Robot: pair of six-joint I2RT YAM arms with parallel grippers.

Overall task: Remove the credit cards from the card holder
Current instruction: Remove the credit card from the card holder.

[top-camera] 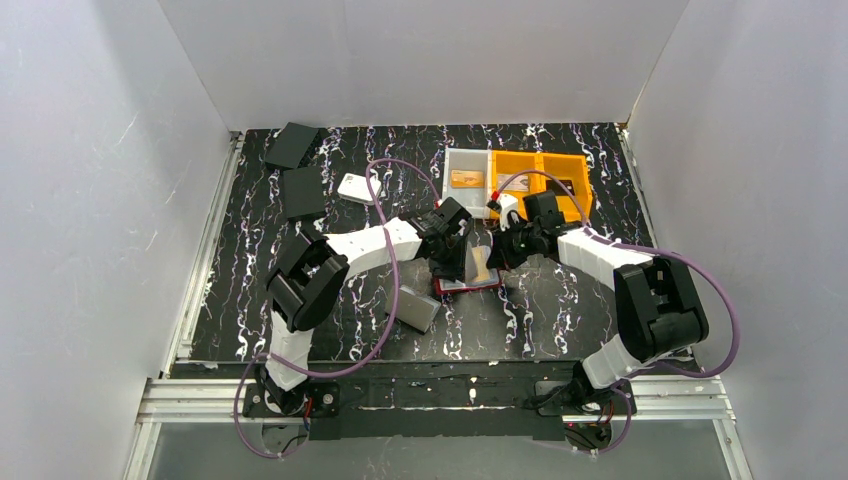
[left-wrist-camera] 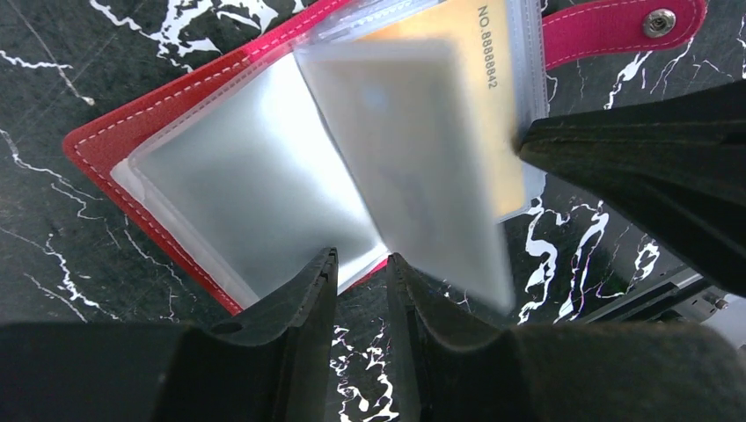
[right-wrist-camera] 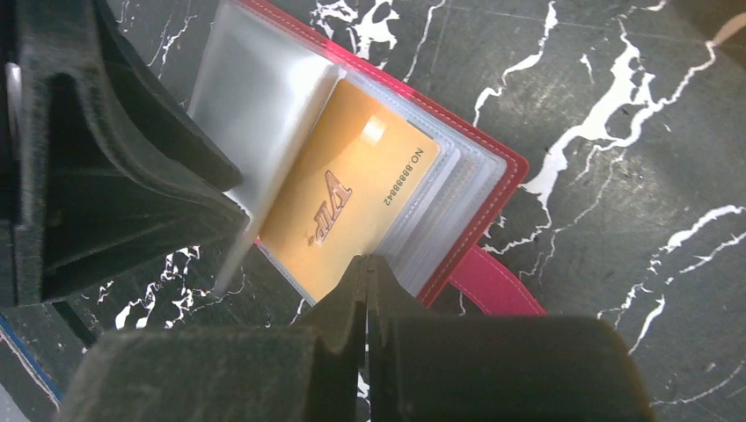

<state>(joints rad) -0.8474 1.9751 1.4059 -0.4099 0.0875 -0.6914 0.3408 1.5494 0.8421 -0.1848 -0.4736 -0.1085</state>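
The card holder (top-camera: 468, 286) lies open on the table, red cover (left-wrist-camera: 97, 145) down, snap tab (left-wrist-camera: 616, 26) out to one side. An orange-gold credit card (right-wrist-camera: 352, 198) sits in its top sleeve. One clear sleeve page (left-wrist-camera: 413, 158) stands lifted and leans on the outer side of my left gripper's finger. My left gripper (left-wrist-camera: 362, 258) hovers at the holder's spine edge, jaws narrowly apart with only table between them. My right gripper (right-wrist-camera: 367, 260) is shut, its tip touching the near edge of the gold card's sleeve. Another gold card (top-camera: 466, 179) lies in the white tray.
A white tray (top-camera: 452, 190) and orange bins (top-camera: 540, 165) stand behind the holder. A flat grey case (top-camera: 418, 310) lies near the front. Two black boxes (top-camera: 292, 145) (top-camera: 302, 192) and a white rounded box (top-camera: 357, 187) sit at the back left.
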